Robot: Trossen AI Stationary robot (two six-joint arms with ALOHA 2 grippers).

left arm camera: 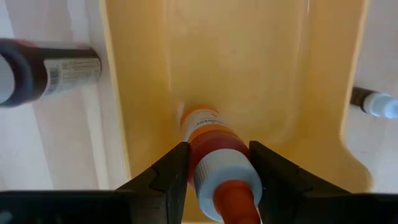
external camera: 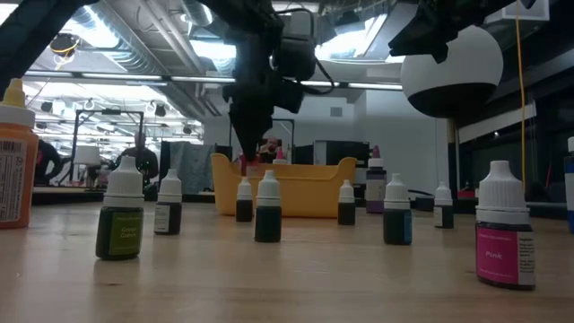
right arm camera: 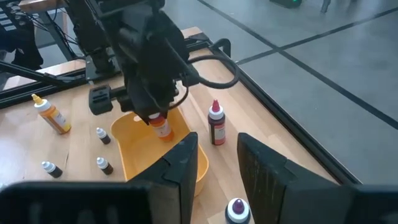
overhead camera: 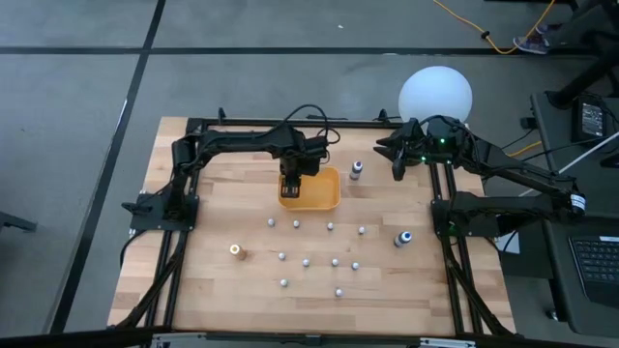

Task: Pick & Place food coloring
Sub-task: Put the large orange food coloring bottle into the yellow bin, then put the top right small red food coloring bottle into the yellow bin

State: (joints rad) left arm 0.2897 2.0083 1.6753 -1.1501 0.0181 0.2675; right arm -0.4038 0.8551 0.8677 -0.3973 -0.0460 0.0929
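My left gripper (overhead camera: pixel 293 179) hangs over the orange tray (overhead camera: pixel 327 200), shut on a red-orange dropper bottle (left arm camera: pixel 208 140) with a white collar and an orange tip. The right wrist view shows that bottle (right arm camera: pixel 163 129) upright below the fingers, inside the tray (right arm camera: pixel 140 158). A maroon bottle (overhead camera: pixel 356 170) stands on its base just right of the tray. A blue-topped bottle (overhead camera: pixel 401 238) stands near the right edge. My right gripper (overhead camera: pixel 397 159) waits open above the table's far right part. My left gripper pinches the red-orange bottle at its white collar (left arm camera: pixel 217 171), just below the tip, between the two fingers (left arm camera: pixel 171 174). The fingers come from above, pointing down. The bottle hangs upright below them over the tray floor (left arm camera: pixel 249 62); whether its base touches the floor I cannot tell.
Several small white-capped bottles (overhead camera: pixel 308 261) stand scattered over the near half of the table. A taller orange bottle (overhead camera: pixel 235 251) stands toward the left. A white globe (overhead camera: pixel 435 94) sits beyond the far right corner. Black frame rails run along both sides.
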